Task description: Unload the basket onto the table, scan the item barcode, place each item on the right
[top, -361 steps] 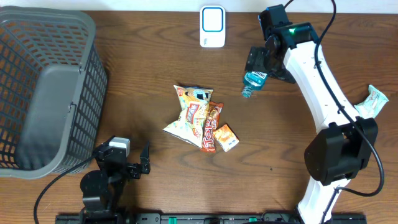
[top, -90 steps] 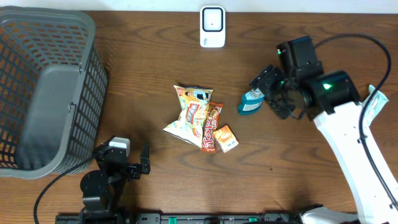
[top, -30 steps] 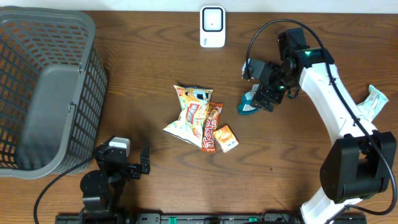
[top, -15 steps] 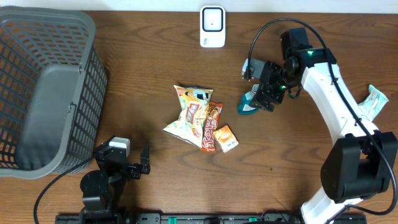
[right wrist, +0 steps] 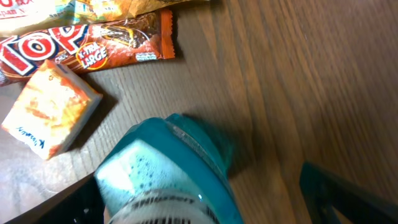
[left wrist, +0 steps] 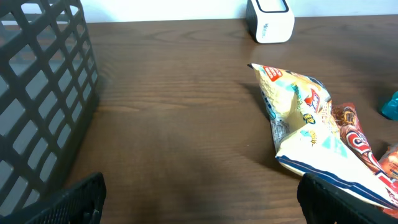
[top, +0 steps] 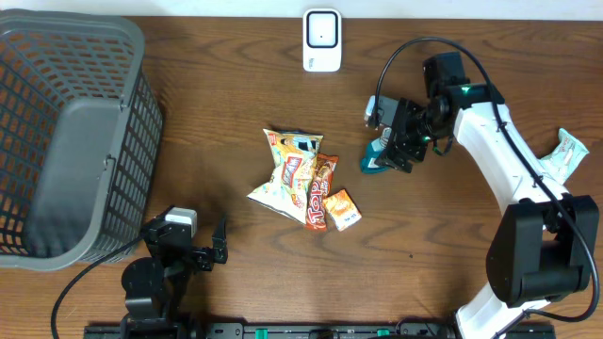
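Teal bottle (top: 374, 158): on the table (top: 217, 122), just right of the snack pile and well below the scanner; foamy liquid shows inside in the right wrist view.
Right gripper (top: 388, 139): released, jaws spread wide. The bottle sits between them; one finger is well clear of it, and contact at the other cannot be told.
Left gripper (left wrist: 211, 208): released, nothing between its fingers, raised at the near left edge of the table.
Scanner (top: 321, 40): white unit with a blue-edged face, upright at the far edge of the table.
Snack bag (top: 287, 174): white and yellow, at table centre, partly overlapped by the chocolate bar.
Chocolate bar (right wrist: 81, 46): brown "TOP" wrapper, beside the bag.
Orange box (right wrist: 50, 109): small carton just beside the bar, near the bottle.
Basket (top: 75, 56): grey mesh, at the far left.
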`<state>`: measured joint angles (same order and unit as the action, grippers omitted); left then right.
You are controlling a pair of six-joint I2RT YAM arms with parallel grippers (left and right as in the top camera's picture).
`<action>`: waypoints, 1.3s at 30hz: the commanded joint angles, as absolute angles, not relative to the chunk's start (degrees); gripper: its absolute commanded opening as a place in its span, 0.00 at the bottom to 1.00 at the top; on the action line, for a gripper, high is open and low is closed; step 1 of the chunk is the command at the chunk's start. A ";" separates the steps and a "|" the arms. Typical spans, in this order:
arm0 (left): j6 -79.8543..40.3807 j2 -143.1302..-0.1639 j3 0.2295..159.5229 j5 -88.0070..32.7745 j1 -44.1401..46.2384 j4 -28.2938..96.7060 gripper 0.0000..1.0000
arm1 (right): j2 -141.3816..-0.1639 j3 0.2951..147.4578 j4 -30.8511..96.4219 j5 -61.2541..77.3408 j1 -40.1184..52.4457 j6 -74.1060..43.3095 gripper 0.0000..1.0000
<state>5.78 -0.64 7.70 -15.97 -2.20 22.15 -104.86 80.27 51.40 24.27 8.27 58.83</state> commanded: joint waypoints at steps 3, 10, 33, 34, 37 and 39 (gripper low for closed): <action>5.26 -0.60 6.87 -15.79 -2.33 23.44 0.98 | -105.16 78.04 49.41 26.06 8.25 59.46 0.89; 5.26 -0.60 6.87 -15.79 -2.33 23.44 0.98 | -105.16 78.02 49.17 27.64 8.32 59.46 0.52; 5.26 -0.60 6.87 -15.77 -2.33 23.44 0.98 | -103.98 80.14 50.17 22.68 8.36 48.64 0.99; 5.26 -0.60 6.87 -15.77 -2.33 23.44 0.98 | -103.37 80.44 50.43 22.68 8.34 47.81 0.99; 5.26 -0.60 6.87 -15.77 -2.33 23.44 0.98 | -100.62 81.03 50.59 22.63 8.36 44.75 0.99; 5.26 -0.60 6.87 -15.79 -2.33 23.44 0.98 | -97.82 81.12 50.57 22.65 8.49 41.89 0.99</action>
<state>5.78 -0.64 7.70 -15.97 -2.20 22.15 -103.09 79.07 50.46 22.44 8.32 47.44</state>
